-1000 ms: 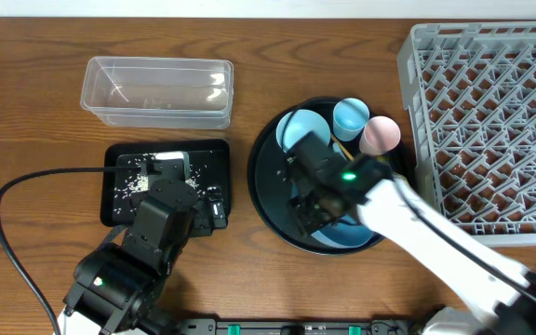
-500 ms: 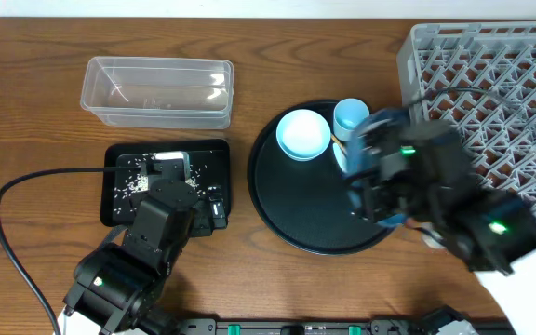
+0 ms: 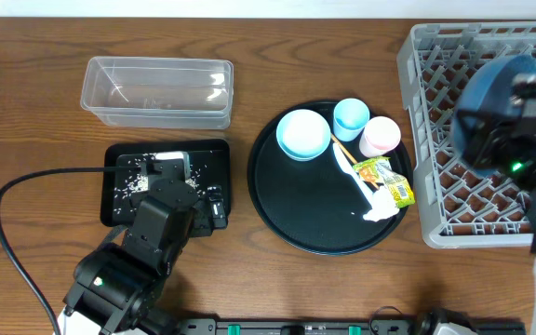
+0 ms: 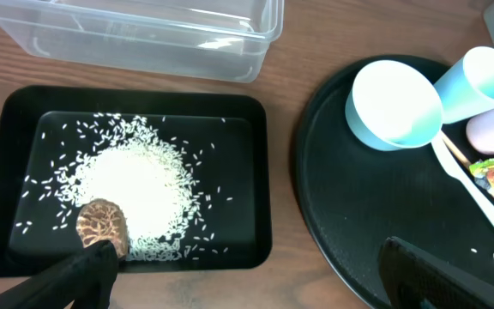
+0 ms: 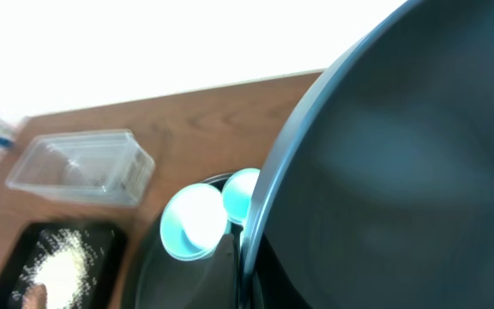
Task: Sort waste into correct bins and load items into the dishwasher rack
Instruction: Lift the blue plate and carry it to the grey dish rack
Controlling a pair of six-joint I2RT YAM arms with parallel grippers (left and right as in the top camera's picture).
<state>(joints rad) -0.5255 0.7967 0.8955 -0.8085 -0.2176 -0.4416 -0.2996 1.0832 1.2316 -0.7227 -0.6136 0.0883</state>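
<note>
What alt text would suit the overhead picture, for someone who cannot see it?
The right gripper holds a large blue plate over the grey dishwasher rack. On the round black tray in the middle sit a pale bowl, a light-blue cup, a pink cup and a crumpled wrapper; left of it lie a clear tub and a rice-strewn black tray.

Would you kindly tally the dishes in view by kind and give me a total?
Plates: 1 (blue plate)
Bowls: 1 (pale bowl)
Cups: 2 (light-blue cup, pink cup)
Total: 4
</note>
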